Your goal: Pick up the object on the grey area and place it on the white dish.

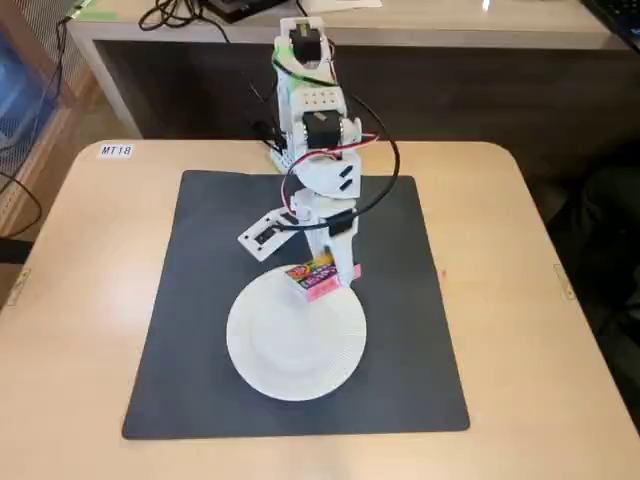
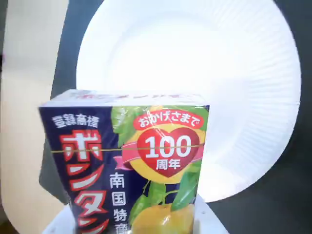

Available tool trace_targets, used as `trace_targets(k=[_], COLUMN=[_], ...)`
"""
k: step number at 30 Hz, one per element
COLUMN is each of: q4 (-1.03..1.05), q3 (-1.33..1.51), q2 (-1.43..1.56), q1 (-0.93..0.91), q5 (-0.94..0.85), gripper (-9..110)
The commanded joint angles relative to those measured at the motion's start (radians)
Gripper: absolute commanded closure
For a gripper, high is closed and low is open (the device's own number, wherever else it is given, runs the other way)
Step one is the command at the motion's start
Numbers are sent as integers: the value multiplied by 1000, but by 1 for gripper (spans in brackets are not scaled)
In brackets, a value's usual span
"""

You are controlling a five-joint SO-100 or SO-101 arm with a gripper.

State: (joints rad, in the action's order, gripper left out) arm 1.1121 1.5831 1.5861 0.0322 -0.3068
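The packet (image 1: 312,279), orange-red and yellow with a purple edge, is held in my gripper (image 1: 324,276), which is shut on it. It hangs just over the far rim of the white dish (image 1: 290,345), which lies on the dark grey mat (image 1: 200,300). In the wrist view the packet (image 2: 126,165) fills the lower left, showing dark blue print with a red heart. The ribbed white dish (image 2: 195,63) is right behind it and the mat (image 2: 292,195) shows at the right. My fingers are mostly hidden behind the packet.
The mat lies on a light wooden table (image 1: 80,300) with a small "MT18" label (image 1: 115,150) at its far left. The arm's base (image 1: 300,110) stands at the mat's far edge. A desk with cables (image 1: 180,12) stands behind the table.
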Motion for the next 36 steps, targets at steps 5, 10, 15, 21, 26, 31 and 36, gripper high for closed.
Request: trace_targets(k=[5,10,15,21,26,31,36], q4=[55,152,176,195,206,219,255], q3=[-242,-506,-543,-543,-545,-545,-546], q2=[-163,-350,-377,-396,-400,-393,-347], q1=[-37,-18,-26,-31,-26,-29,-41], q5=[120,120,141,166,173,176,195], gripper=[86,87,84,75,66,64,73])
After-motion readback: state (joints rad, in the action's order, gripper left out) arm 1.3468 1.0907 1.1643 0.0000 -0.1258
